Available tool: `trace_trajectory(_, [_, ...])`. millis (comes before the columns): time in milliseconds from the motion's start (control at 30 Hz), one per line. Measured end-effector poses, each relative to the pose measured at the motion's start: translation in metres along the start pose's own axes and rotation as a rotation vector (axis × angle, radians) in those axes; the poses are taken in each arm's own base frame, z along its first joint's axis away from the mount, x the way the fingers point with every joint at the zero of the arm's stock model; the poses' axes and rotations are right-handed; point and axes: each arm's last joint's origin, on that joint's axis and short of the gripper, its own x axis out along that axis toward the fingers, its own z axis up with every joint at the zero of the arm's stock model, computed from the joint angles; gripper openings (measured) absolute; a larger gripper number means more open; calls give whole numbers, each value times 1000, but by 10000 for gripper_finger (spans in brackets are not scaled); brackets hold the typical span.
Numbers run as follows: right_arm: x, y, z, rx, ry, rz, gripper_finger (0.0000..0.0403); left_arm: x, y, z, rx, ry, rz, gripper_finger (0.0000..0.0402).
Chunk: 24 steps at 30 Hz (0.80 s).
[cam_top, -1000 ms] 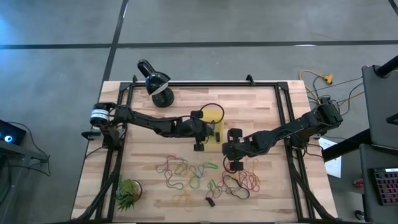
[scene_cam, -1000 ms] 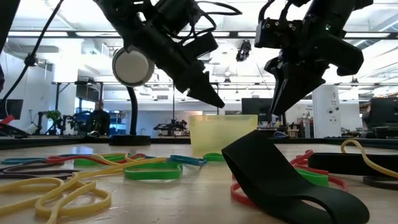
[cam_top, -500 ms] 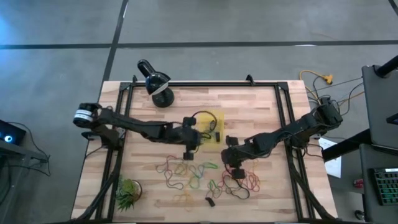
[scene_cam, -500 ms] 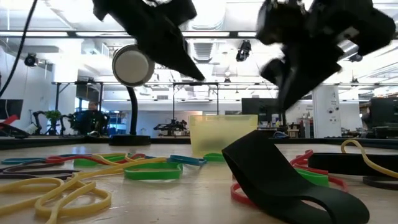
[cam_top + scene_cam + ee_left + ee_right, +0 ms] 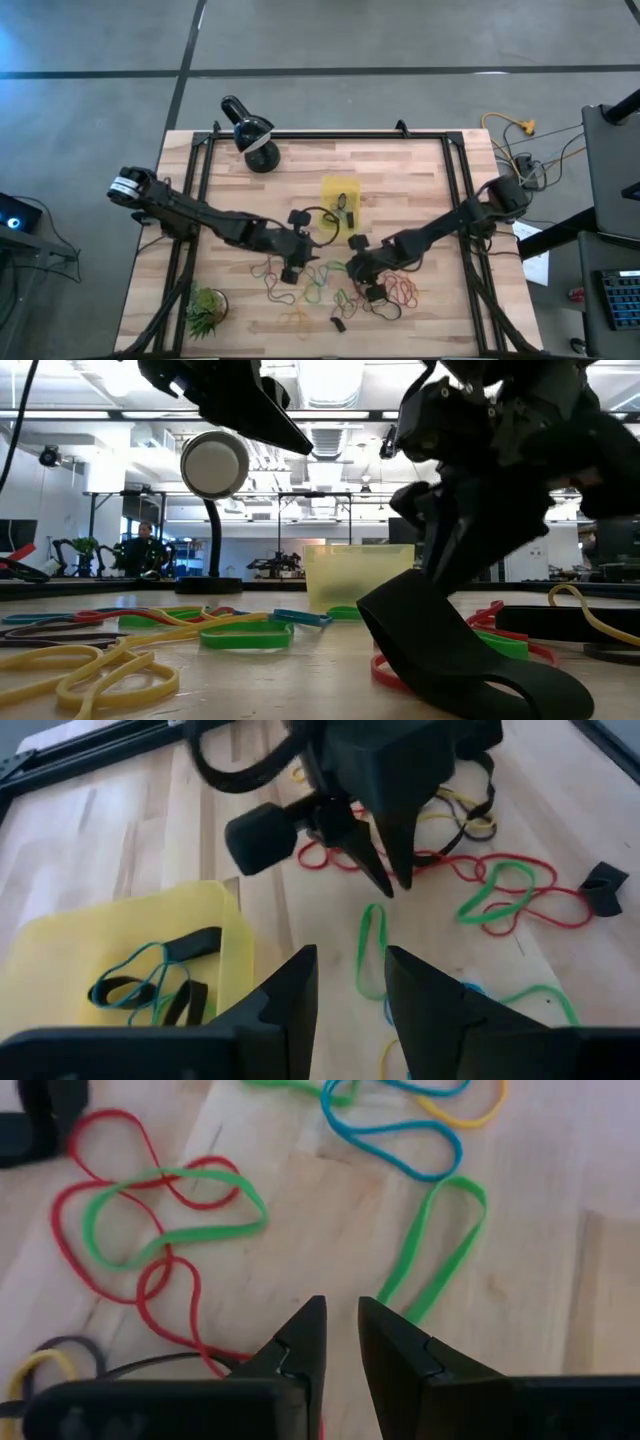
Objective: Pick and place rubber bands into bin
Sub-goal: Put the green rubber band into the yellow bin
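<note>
Robotics lab – open hall [image 5: 100, 510], ceiling lights [image 5: 330, 370] (workstations behind)

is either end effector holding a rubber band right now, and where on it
Nothing is held. The left end effector and the right end effector both show bare gaps between their fingers, above the loose coloured rubber bands.

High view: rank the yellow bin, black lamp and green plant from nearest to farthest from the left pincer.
From the left pincer:
1. Yellow bin, just beyond it, mid-table.
2. Green plant, near-left corner.
3. Black lamp, far-left edge.
</note>
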Motion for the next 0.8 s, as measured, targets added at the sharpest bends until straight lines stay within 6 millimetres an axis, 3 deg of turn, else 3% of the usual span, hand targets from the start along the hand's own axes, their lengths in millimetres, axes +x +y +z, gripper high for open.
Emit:
trace_trajectory(400, [5, -2, -2, -1, 11, -54, 57, 2, -9, -19, -54, 53, -7, 103])
trace_trajectory(800, [9, -4, 2, -31, -35, -77, 57, 2, -10, -21, -65, 59, -6, 103])
